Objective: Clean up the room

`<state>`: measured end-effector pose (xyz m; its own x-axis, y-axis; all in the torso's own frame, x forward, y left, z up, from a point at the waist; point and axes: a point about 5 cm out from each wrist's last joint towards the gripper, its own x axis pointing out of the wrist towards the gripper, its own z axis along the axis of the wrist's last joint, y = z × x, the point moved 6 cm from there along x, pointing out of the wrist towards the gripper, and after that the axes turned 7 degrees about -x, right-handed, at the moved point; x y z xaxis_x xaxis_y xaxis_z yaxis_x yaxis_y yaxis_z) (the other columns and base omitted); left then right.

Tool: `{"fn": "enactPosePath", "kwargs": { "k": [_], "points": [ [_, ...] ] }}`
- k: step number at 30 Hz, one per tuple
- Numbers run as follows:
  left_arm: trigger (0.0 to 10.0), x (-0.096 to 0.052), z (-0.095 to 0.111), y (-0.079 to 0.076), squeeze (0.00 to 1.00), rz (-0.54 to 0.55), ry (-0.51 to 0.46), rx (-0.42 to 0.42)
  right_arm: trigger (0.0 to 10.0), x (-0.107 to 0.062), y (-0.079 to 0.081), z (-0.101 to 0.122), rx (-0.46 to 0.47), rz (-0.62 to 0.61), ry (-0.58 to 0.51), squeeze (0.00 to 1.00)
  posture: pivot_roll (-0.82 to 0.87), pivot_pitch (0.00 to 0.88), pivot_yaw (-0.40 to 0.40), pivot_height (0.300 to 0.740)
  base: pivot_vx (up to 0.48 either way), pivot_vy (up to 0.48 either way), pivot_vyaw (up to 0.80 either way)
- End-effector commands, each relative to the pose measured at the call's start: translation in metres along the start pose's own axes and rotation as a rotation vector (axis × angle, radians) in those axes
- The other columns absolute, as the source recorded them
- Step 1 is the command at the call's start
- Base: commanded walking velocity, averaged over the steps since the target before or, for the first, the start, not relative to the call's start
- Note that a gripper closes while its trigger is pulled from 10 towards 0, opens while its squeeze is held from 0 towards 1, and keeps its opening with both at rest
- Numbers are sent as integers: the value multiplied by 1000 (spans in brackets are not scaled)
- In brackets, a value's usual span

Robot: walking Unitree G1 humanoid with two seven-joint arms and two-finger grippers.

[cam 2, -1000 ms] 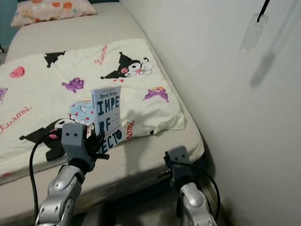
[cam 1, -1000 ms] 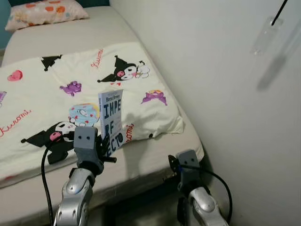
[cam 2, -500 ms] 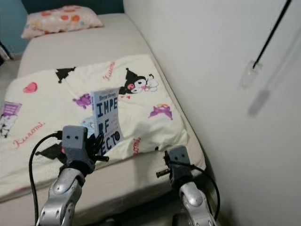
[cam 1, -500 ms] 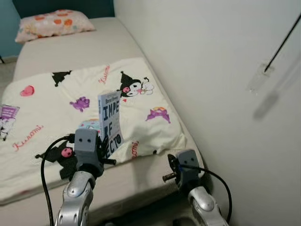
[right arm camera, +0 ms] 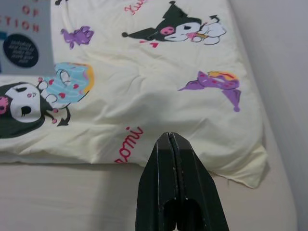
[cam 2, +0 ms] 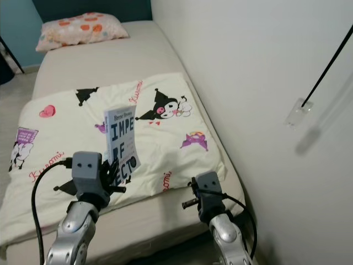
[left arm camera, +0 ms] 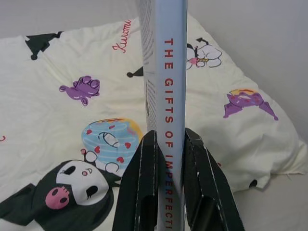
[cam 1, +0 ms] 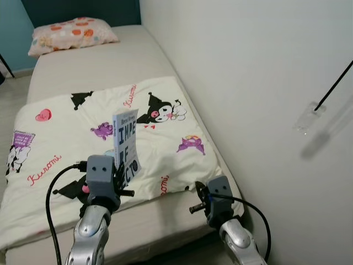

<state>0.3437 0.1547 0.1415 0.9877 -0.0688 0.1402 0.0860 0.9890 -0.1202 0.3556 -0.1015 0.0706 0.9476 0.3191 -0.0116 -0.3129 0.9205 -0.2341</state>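
The left tool (left arm camera: 169,192) is clamped on the spine of a pale blue book (cam 1: 126,144), holding it upright above the cartoon-printed blanket (cam 1: 66,138) on the bed (cam 1: 99,61). The right tool (right arm camera: 176,187), fingers pressed together, hangs at 4 o'clock from the book, over the bed's near edge. A pillow (cam 1: 71,34) lies at 12 o'clock.

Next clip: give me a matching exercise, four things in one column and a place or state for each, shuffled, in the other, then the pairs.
Things:
1. book
2. pillow
3. right gripper
4. blanket

Places or states:
A. shut on nothing, above the near bed edge
B. spread over the near half of the bed
C. held upright in the left gripper
D. at the far end of the bed

Pairs: 1-C, 2-D, 3-A, 4-B
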Motion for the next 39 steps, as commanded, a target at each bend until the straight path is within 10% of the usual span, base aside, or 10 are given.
{"fn": "enactPosePath", "kwargs": {
  "k": [1, 39],
  "points": [
    [10000, -4, -4, 1, 0, 1, 2, 27, 10000, -5, 2, -9, 24, -5, 21, 0, -39, 172, 27, 680, 0, 0, 0],
    [10000, -13, -26, 9, 0, 46, 54, 38, 10000, 1, 8, -11, 48, 29, 33, 0, -27, 150, 10, 730, 0, 0, 0]
  ]
}}
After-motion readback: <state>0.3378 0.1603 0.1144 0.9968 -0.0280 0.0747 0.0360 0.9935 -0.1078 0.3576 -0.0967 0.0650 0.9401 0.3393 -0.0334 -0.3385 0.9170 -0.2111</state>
